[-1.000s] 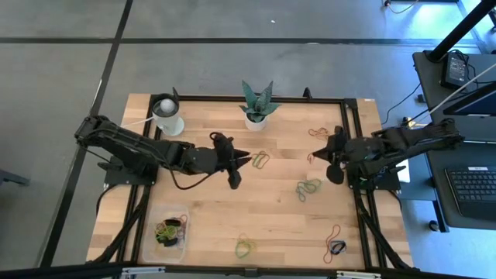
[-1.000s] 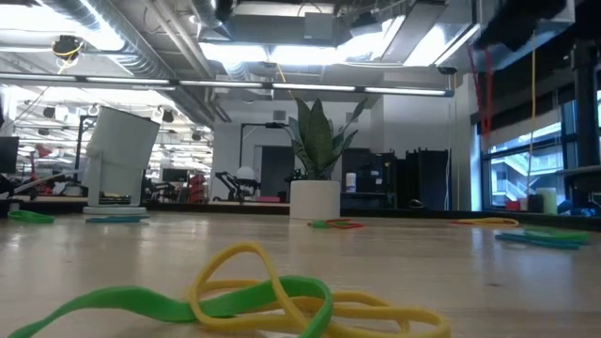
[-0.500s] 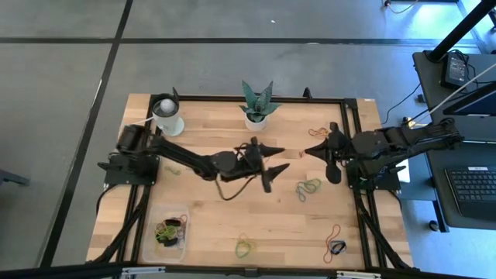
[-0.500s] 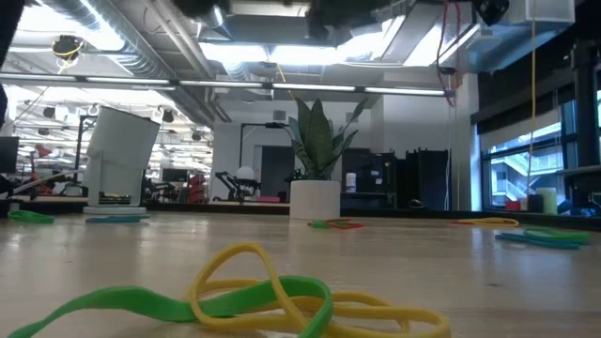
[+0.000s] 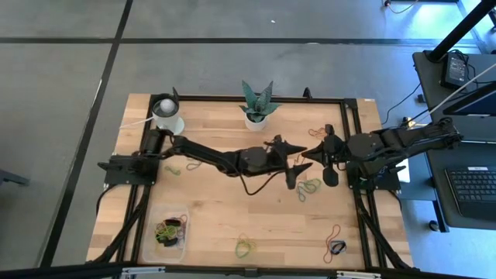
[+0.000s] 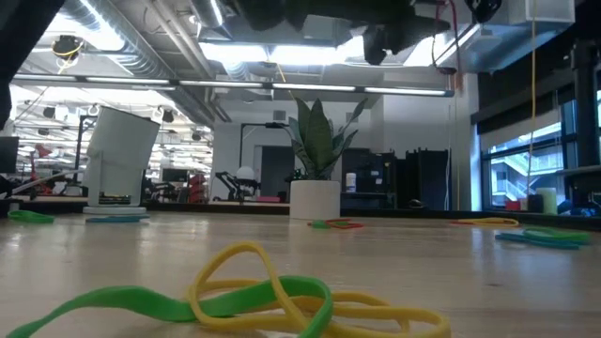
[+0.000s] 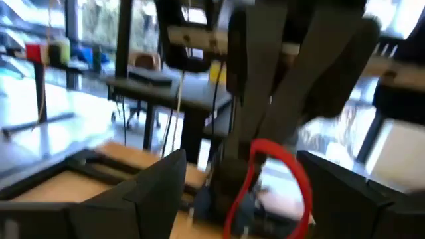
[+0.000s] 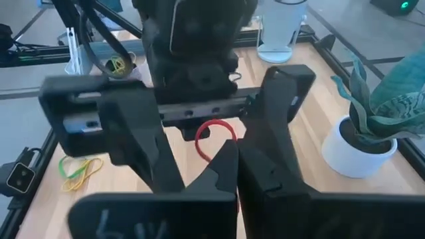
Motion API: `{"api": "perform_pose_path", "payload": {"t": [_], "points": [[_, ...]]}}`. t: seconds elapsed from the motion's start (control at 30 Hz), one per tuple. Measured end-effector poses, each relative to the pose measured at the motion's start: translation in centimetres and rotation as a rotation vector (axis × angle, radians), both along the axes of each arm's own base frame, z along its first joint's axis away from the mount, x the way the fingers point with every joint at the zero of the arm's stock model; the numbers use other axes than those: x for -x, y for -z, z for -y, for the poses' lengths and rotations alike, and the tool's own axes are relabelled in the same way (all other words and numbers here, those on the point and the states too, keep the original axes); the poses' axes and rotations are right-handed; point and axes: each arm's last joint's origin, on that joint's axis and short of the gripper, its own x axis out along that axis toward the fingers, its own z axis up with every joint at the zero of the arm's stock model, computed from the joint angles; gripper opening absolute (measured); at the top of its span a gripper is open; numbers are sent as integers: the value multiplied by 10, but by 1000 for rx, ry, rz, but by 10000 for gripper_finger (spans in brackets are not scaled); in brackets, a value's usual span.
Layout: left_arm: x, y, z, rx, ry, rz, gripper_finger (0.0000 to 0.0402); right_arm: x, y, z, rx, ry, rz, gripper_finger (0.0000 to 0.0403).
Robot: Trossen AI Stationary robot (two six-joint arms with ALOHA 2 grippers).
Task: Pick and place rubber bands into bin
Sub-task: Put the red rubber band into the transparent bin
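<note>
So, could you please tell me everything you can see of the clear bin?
The bin is a small clear plastic tub, rectangular with rounded corners. It sits upright on the wooden table, in the corner on the left arm's side, far from the plant. A tangle of rubber bands, green, yellow and dark, lies inside.

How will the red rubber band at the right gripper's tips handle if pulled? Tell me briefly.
Likely floppy: the red rubber band curves in a thin, loose loop from the shut right gripper. It is probably very light, being far thinner than the fingers. It may stretch, then snap back, if the open left gripper tugs it.
</note>
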Motion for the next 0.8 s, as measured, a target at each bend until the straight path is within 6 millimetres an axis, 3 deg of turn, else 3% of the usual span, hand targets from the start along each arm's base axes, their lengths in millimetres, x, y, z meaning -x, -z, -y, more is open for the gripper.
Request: {"api": "perform_pose_path", "payload": {"t": [0.17, 0.43, 0.6, 0.8], "points": [[-4, 2, -2, 35, 17, -138, 214, 1, 1, 0, 1, -4, -10, 0], [-4, -1, -3, 37, 30, -139, 16, 1, 1, 0, -14, 4, -12, 0], [-4, -1, -3, 27, 78, -143, 4, 1, 2, 0, -73, 34, -18, 10], [6, -13, -9, 22, 65, -230, 3, 3, 4, 1, -113, 56, -31, 68]]}}
